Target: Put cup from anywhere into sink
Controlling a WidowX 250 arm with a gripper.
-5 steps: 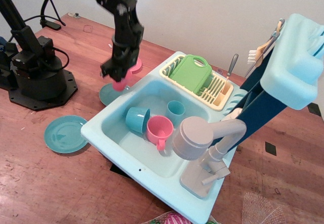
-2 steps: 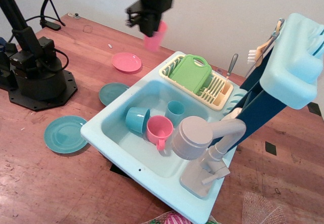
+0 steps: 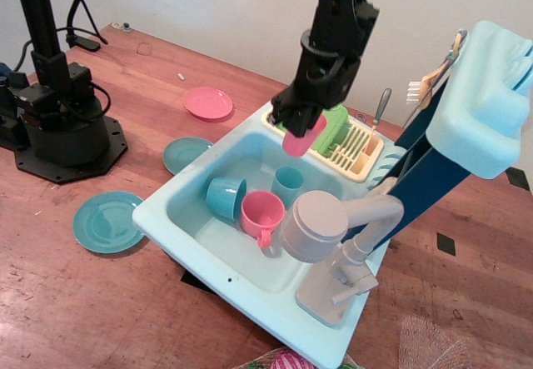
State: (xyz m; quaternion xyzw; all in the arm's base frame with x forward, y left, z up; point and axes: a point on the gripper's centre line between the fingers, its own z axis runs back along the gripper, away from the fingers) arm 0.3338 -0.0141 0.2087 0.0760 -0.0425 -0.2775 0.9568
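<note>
The step in hand looks like the carry: the cup is off the bench and held in the air over the back part of the sink, not yet set down. The pincer grips the cup near its top, its jaws closed on it, and the cup hangs tilted just below the pincer with its lower end pointing down toward the basin. Seen against the sink, the cup sits above the far side of the basin, just in front of the dish rack with its green board. Below it in the basin lie a pink mug and two teal cups, the smaller one nearest to the point under the held cup. The next move probably calls for lowering the cup into a free patch of the basin, clear of the rack's edge and the faucet, and then opening the jaws to let it go.
</note>
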